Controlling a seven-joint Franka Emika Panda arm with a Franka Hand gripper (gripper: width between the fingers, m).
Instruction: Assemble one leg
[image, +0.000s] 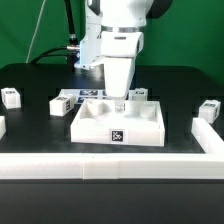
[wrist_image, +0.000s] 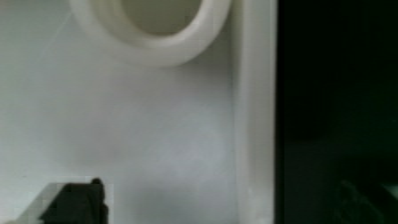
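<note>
The large white tabletop (image: 90, 128) lies in the middle of the table with its raised rim up. My gripper (image: 118, 100) hangs straight down into it near its far rim, with that rim between its fingers. Small white legs with tags lie around: one (image: 10, 97) and another (image: 57, 107) at the exterior view's left, one (image: 139, 95) just behind the tabletop, one (image: 209, 110) at the right. In the wrist view the tabletop's white floor (wrist_image: 143, 130) fills the left part of the picture, with a round socket rim (wrist_image: 151, 45). My gripper (wrist_image: 199, 212) looks open; one dark fingertip (wrist_image: 71, 205) shows.
The marker board (image: 75, 98) lies behind the tabletop at the exterior view's left. A white raised border (image: 110, 168) runs along the near side of the black table and up the right side (image: 205, 135). Black table (wrist_image: 338, 110) shows beyond the tabletop's edge.
</note>
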